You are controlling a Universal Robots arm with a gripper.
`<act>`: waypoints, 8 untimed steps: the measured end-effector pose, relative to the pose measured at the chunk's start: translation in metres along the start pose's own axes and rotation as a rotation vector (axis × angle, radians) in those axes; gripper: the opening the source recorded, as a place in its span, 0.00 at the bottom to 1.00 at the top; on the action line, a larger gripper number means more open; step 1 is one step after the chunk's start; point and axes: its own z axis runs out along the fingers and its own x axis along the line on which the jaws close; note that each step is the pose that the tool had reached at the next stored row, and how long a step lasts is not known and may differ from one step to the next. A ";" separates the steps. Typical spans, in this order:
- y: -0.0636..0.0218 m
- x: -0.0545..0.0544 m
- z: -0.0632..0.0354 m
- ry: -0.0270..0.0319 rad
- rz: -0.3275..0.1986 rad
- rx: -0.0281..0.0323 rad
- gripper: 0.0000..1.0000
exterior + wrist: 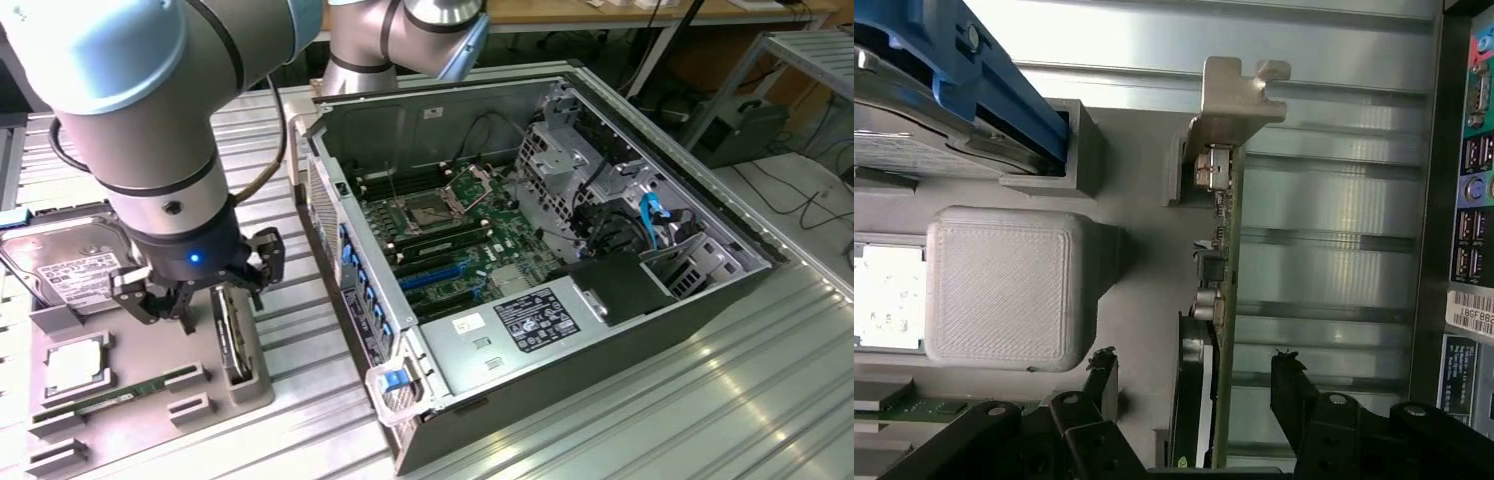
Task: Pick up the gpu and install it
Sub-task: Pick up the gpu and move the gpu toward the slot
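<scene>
— Two black fingers of the pincer (200, 290) hang spread wide, gripping nothing, low over the grey printed tray (154, 350) on the ribbed metal counter (667, 420). In the exterior view the gpu (238, 345), a thin dark card, stands on edge in a slot along the tray's side nearest the open black computer case (601, 400).

— So what worries you?

— Tight quarters. The slot walls hug the card. A crooked lift could, I'd guess, bind it or drag the whole tray along.

— And the wrist view?

— There the gpu (1219, 290) runs between the fingertips (1289, 385), apart from both. The pincer (1197, 380) straddles it near the fan, well away from the silver metal bracket (1239, 100) at the far end.

— An off-centre hold, then?

— Possibly. Clamped that far along, the bracket end may sag or swing. Pads closing on the fan or on the small parts along the board could slip, or do damage.
</scene>
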 end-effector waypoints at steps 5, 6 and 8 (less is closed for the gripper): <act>-0.0001 0.000 0.0049 -0.0009 0.032 0.0008 0.72; -0.0002 0.000 0.0058 -0.0011 0.036 0.0009 0.72; -0.0002 0.000 0.0075 -0.0013 0.043 0.0010 0.72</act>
